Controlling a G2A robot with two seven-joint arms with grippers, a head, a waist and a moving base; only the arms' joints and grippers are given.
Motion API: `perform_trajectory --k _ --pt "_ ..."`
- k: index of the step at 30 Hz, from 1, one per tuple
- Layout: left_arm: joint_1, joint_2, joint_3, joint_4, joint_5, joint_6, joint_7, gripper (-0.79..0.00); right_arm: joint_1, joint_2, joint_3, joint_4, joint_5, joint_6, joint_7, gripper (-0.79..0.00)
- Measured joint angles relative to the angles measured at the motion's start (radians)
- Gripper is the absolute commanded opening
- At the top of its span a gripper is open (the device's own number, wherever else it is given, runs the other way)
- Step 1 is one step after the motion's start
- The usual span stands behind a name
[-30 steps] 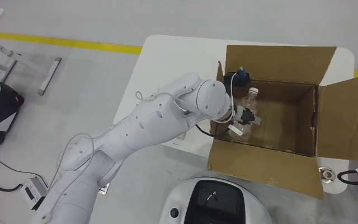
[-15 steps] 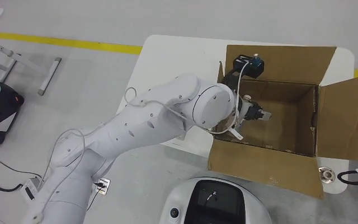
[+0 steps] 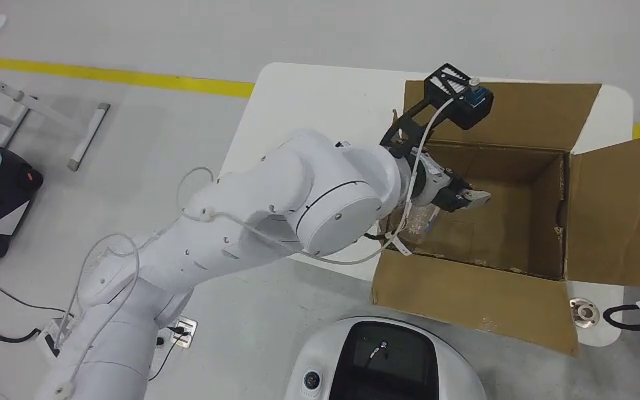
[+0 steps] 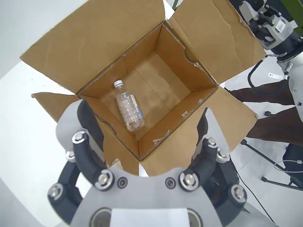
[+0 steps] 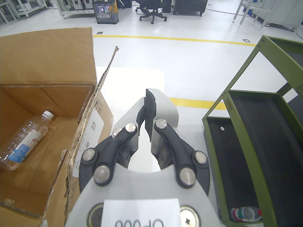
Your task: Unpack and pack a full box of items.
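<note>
— Box [image 3: 500,290]?
— Stands on the white table [image 3: 300,110], flaps folded out, mouth upward.
— Left arm [image 3: 300,200]?
— Lies across the box wall nearest it; holds the gripper [image 3: 468,197] over the inside, close to that wall. Carries a black camera [image 3: 458,92] above the far flap.
— Bottle [image 3: 415,222]?
— Lies inside against that same wall, mostly hidden under the wrist.
— Elsewhere?
— Grey floor with a yellow line [image 3: 130,77]; a black cable loop [image 3: 622,315] hanging from the right arm beside the box.

Bare box [image 4: 156,81] floor beside bottle [image 4: 129,106]
</note>
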Motion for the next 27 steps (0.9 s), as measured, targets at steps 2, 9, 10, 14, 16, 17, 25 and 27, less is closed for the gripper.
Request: perform_trajectory --k 2,9,10,14,16,17,25,27 --pt "0.016 0.008 -0.032 -0.011 -0.004 -0.015 -0.011 0.0 0.0 0.0 0.0 0.0 0.0 0.0 0.0 -0.785" --pt "0.082 0.044 -0.172 -0.059 -0.002 -0.077 -0.084 0.0 0.0 0.0 0.0 0.0 0.0 0.0 0.0 -0.785" --pt "0.092 0.05 -0.192 -0.065 0.005 -0.083 -0.099 0.0 0.0 0.0 0.0 0.0 0.0 0.0 0.0 -0.785" --pt "0.141 0.074 -0.286 -0.084 0.038 -0.087 -0.156 0.0 0.0 0.0 0.0 0.0 0.0 0.0 0.0 -0.785" --pt "0.163 0.083 -0.325 -0.097 0.046 -0.082 -0.176 0.0 0.0 0.0 0.0 0.0 0.0 0.0 0.0 -0.785" --pt "0.18 0.089 -0.347 -0.105 0.054 -0.082 -0.192 0.0 0.0 0.0 0.0 0.0 0.0 0.0 0.0 -0.785" --pt "0.308 0.124 -0.457 -0.115 0.1 -0.1 -0.315 0.0 0.0 0.0 0.0 0.0 0.0 0.0 0.0 -0.785" --pt "0.346 0.133 -0.476 -0.115 0.129 -0.112 -0.339 0.0 0.0 0.0 0.0 0.0 0.0 0.0 0.0 -0.785"
